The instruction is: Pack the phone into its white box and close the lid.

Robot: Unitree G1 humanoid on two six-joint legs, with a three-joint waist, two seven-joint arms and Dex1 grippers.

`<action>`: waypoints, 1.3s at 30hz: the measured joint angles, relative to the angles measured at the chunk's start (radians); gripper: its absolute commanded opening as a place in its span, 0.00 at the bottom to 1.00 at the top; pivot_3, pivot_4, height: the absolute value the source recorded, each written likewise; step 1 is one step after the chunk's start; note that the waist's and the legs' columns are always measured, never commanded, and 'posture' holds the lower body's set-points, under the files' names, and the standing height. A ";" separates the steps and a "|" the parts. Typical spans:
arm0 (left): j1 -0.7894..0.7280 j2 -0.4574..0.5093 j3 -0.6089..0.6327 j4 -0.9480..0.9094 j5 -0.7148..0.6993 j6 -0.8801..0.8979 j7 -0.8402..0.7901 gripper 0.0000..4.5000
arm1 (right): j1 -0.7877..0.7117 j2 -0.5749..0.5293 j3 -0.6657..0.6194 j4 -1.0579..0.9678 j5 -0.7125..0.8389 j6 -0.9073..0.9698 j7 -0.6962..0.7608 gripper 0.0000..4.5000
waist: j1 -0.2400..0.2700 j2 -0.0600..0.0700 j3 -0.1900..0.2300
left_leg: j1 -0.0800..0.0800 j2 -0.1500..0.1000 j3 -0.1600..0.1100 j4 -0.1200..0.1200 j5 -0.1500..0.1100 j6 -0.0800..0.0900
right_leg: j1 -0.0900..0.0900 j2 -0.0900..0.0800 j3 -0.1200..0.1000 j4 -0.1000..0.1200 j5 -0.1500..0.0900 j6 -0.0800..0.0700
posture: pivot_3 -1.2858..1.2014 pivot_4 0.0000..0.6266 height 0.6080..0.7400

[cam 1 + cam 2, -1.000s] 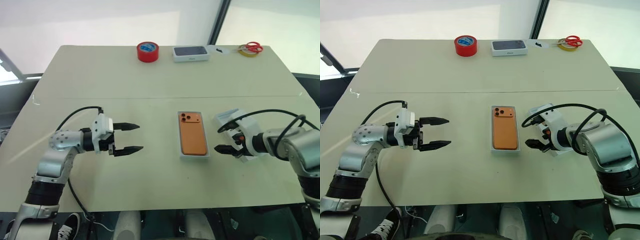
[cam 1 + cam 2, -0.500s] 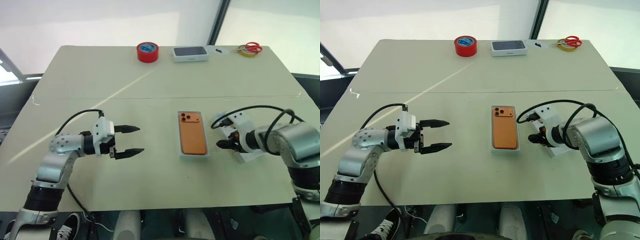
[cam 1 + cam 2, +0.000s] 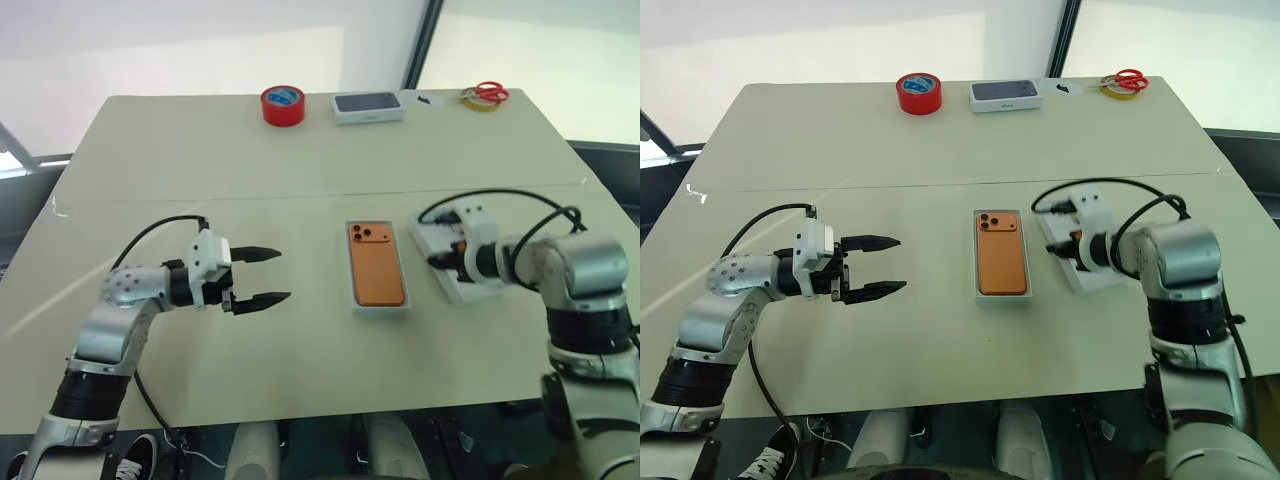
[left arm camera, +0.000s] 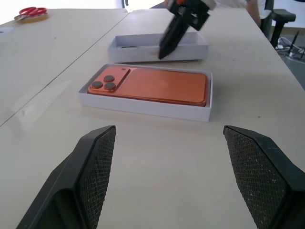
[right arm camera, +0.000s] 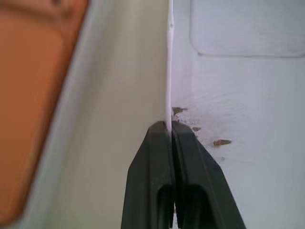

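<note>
phone (image 3: 377, 263) sits face down in the white box (image 3: 378, 305), which is our landmark, so the step in hand is the lid. the lid (image 3: 1089, 276) lies open side up just beside the box, on its right. our right gripper (image 5: 169, 128) is clenched on the lid's thin wall, the side nearest the box, one finger inside and one outside. we judge the pinch narrow, so we lift slowly and watch for the wall bending or slipping. to close well, we need the lid turned over, squared above the box, then lowered evenly so no corner catches. our left gripper (image 3: 267, 274) hangs released, jaws wide, well to the left of the box; we could bring it in to steady the box.
</note>
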 measured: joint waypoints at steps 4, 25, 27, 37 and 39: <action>-0.017 -0.037 0.006 0.008 -0.022 0.052 0.050 0.72 | -0.097 0.111 -0.120 0.035 0.008 -0.226 -0.035 0.00 | 0.002 0.000 0.000 | 0.000 0.000 0.000 -0.002 0.000 0.000 | 0.000 0.001 0.000 0.000 0.000 0.001 | 0.52 0.24 1.00; -0.043 -0.109 0.026 0.009 -0.078 0.168 0.218 0.01 | 0.121 0.711 -0.464 -0.149 0.768 0.065 -0.410 0.00 | -0.004 0.002 -0.002 | 0.001 0.000 -0.002 0.000 0.001 -0.002 | 0.000 0.001 0.000 0.006 0.000 0.001 | 0.52 0.24 1.00; -0.043 -0.109 0.025 0.009 -0.077 0.166 0.220 0.01 | 0.121 0.711 -0.477 -0.127 0.842 0.086 -0.473 0.00 | -0.003 0.002 -0.002 | 0.001 0.000 -0.002 -0.001 0.001 -0.002 | 0.000 0.001 0.000 0.006 0.000 0.001 | 0.52 0.24 1.00; -0.019 -0.135 0.007 -0.022 -0.061 0.151 0.250 0.01 | 0.234 0.651 -0.300 -0.074 1.137 0.040 -0.615 0.00 | 0.000 0.002 -0.002 | 0.001 0.000 -0.002 0.000 0.001 -0.002 | 0.000 0.001 0.000 0.005 0.000 0.001 | 0.52 0.24 1.00; -0.004 -0.137 0.003 -0.023 -0.060 0.151 0.253 0.01 | 0.258 0.620 -0.266 -0.065 1.169 -0.001 -0.654 0.00 | -0.001 0.002 -0.002 | 0.001 0.000 -0.002 0.000 0.001 -0.002 | 0.000 0.001 0.000 0.005 0.000 0.001 | 0.52 0.24 1.00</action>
